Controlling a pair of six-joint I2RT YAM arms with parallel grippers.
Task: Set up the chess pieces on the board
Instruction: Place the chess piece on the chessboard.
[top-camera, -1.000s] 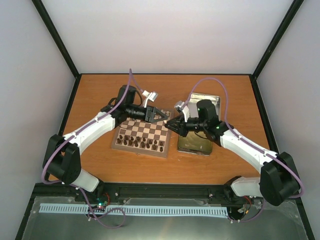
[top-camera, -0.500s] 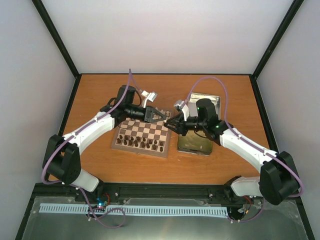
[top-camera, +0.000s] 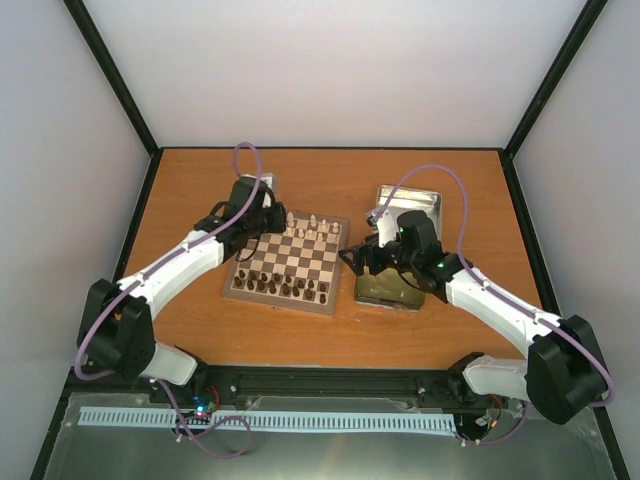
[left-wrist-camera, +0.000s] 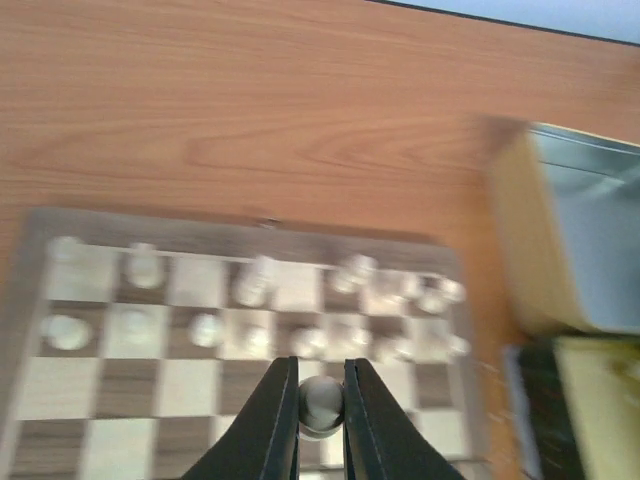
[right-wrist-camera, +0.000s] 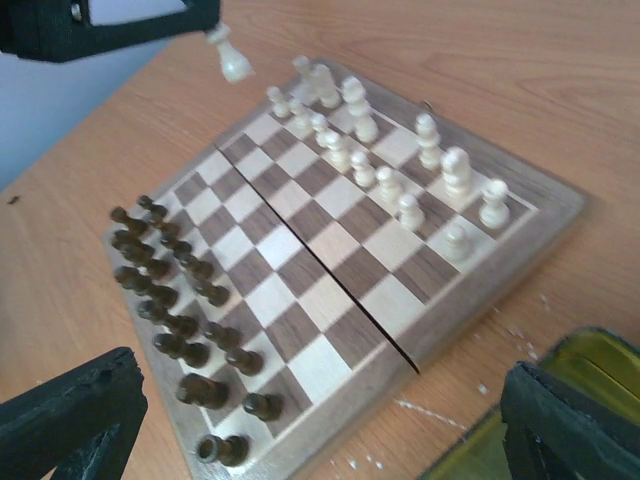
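Note:
The board (top-camera: 290, 262) lies at mid-table. Several cream chess pieces (top-camera: 312, 228) stand in its two far rows (right-wrist-camera: 385, 185). My left gripper (top-camera: 272, 212) hovers over the board's far left corner, shut on one cream piece (left-wrist-camera: 320, 405). In the right wrist view that piece (right-wrist-camera: 232, 60) hangs below the left gripper (right-wrist-camera: 110, 25), above the board (right-wrist-camera: 330, 290). My right gripper (top-camera: 352, 262) is by the board's right edge, wide open with nothing between its fingers (right-wrist-camera: 70, 420).
Dark brown pieces (top-camera: 280, 285) fill the board's two near rows (right-wrist-camera: 170, 300). A gold tin (top-camera: 392, 287) lies right of the board, under my right wrist. A silver tin lid (top-camera: 415, 205) lies behind it. The orange table is walled on three sides.
The grippers met over the board's far right corner. My right gripper has since opened wide and drawn back toward the tin. My left gripper has swung left with the cream piece.

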